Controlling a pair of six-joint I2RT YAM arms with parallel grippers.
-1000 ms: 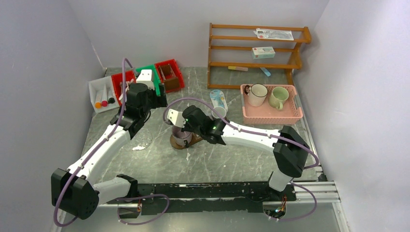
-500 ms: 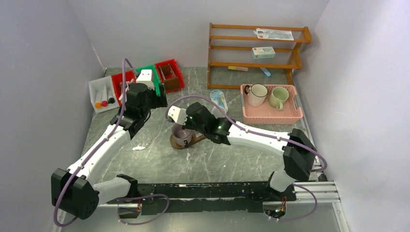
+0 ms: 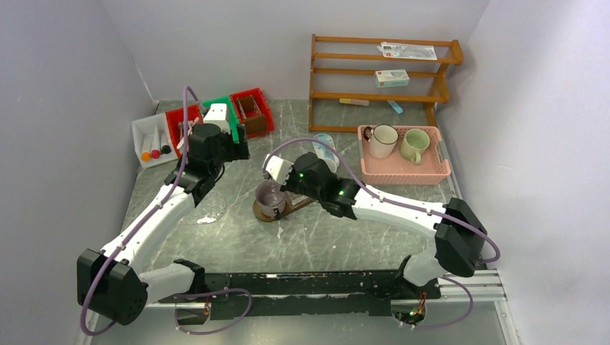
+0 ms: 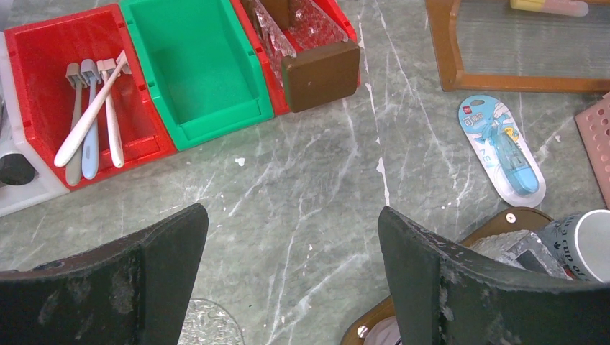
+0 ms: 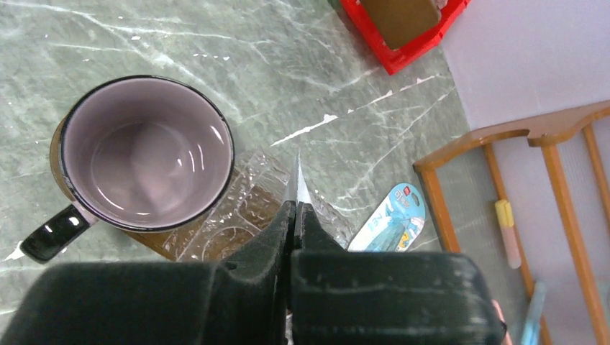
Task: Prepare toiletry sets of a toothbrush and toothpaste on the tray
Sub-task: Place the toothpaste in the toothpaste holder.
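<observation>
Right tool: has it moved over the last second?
Yes. In the top view the right tool has risen a little.

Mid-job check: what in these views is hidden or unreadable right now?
Tray: top view, mostly under the mug and right arm.
Right gripper: right wrist, shut on a clear sliver; its fingers hide the rest.
Cup: left wrist, cut off by the frame edge.
Box on the shelf: top view, print too small.

Top view looks down from high behind the robot over the whole tabletop (image 3: 237,241); both wrist views face down closely, sharing the blue packet (image 4: 503,147).
</observation>
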